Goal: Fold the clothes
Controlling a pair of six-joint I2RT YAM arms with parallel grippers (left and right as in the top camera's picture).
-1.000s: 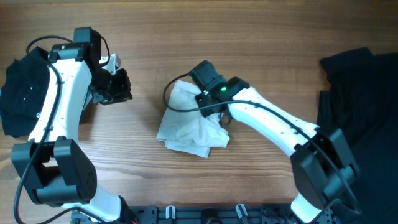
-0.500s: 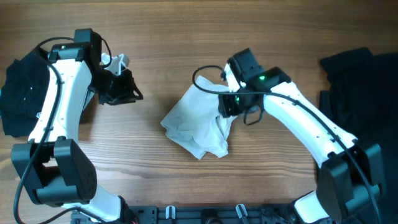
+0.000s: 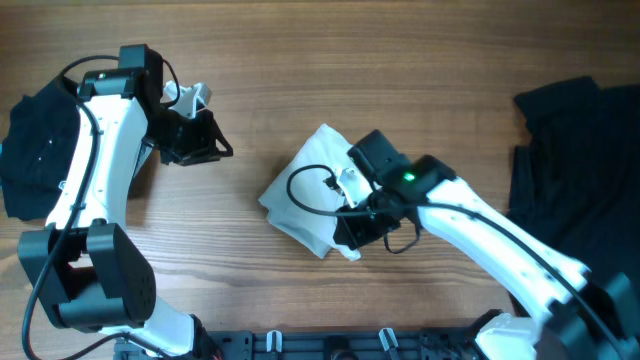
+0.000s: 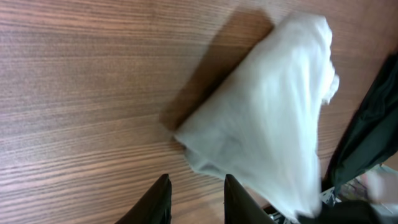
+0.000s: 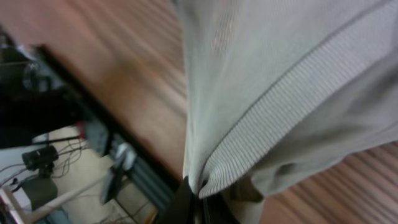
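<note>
cream t-shirt (image 3: 308,190) is bunched in a crumpled wedge mid-bench, slightly right of centre, not flat. the bench (image 3: 400,60) is wood grain.

right claw (image 3: 350,232) sits at the shirt's lower right edge, its arm coming in from the bottom right corner. in the right wrist view the claw (image 5: 200,205) is pinched tight on the fabric. the cloth (image 5: 267,68) gathers into a narrow neck right at the fingertips. a ribbed collar band (image 5: 280,121) runs diagonally down into the pinch. so it's clamped on the shirt at or by the collar. bench wood (image 5: 124,74) shows beside the cloth.

left claw (image 3: 215,148) is well apart from the shirt, over bare wood at upper left, pointing right toward it. in the left wrist view the claw (image 4: 198,200) has a narrow gap between the fingers and holds nothing. only bench (image 4: 74,93) shows through the gap. the shirt (image 4: 273,118) lies ahead of it and casts a dark shadow on the wood along its near edge. there's a dark shape at the right edge of that view, can't tell what it is.

left black garment (image 3: 35,140) is heaped at the bench's left edge, partly under the left arm. right black garment (image 3: 580,150) is spread at the right edge. neither touches the shirt.
</note>
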